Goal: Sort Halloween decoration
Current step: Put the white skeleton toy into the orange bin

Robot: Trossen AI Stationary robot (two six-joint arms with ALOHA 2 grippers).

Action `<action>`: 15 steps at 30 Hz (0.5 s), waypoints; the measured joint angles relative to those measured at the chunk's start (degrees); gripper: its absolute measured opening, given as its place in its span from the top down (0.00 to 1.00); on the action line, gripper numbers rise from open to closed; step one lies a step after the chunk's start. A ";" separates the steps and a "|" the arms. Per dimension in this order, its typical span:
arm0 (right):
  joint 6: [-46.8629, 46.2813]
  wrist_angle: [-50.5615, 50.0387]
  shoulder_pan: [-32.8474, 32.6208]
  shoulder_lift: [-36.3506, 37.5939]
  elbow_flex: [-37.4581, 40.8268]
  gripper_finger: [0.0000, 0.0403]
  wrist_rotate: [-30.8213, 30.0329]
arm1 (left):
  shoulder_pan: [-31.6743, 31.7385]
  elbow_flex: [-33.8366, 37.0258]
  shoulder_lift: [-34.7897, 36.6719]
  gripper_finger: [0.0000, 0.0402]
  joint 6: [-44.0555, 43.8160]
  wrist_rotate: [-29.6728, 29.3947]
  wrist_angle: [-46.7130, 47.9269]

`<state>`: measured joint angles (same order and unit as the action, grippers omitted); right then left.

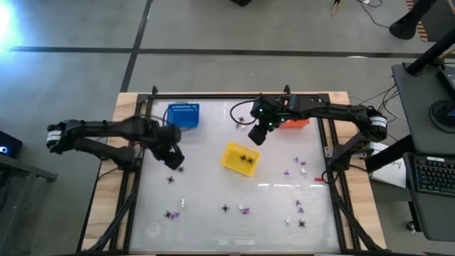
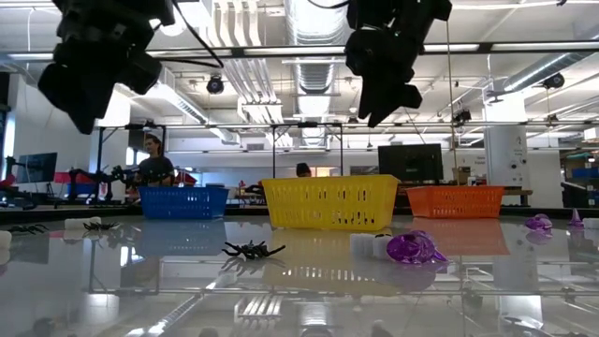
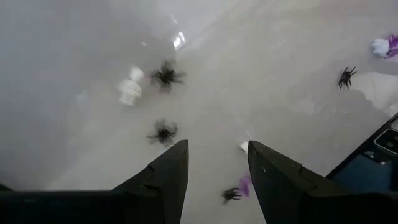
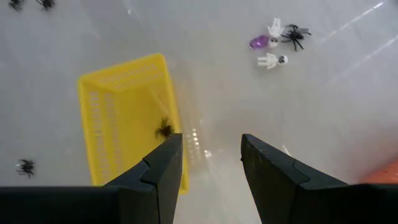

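Right end effector (image 4: 210, 163) held above the worktop (image 1: 213, 192) just beside the yellow basket (image 1: 239, 158), fingers apart and empty, left end effector (image 3: 216, 168) fingers apart over scattered Halloween decoration (image 3: 164, 132), black spider (image 4: 164, 129) inside the yellow basket, blue basket (image 1: 183, 114) behind.

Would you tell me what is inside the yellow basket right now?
The yellow basket holds black spiders: one shows in the right wrist view, near the wall. The right claw hides the basket's nearest corner.
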<state>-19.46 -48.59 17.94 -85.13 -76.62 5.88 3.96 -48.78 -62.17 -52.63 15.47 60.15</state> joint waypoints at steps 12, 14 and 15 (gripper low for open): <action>2.43 -0.62 1.24 -0.08 0.00 0.61 0.01 | -20.95 0.84 -3.64 0.63 -28.66 -9.50 -3.80; 2.97 -0.62 1.24 -0.09 0.00 0.61 0.00 | -23.39 0.81 -4.74 0.63 -32.84 -10.03 -4.52; 3.26 -0.62 1.24 -0.10 0.00 0.61 -0.01 | -24.52 0.81 -5.35 0.63 -35.07 -10.03 -4.98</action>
<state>-16.20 -49.21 19.18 -85.23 -76.62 5.87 -20.56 -47.97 -67.51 -87.70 5.44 55.18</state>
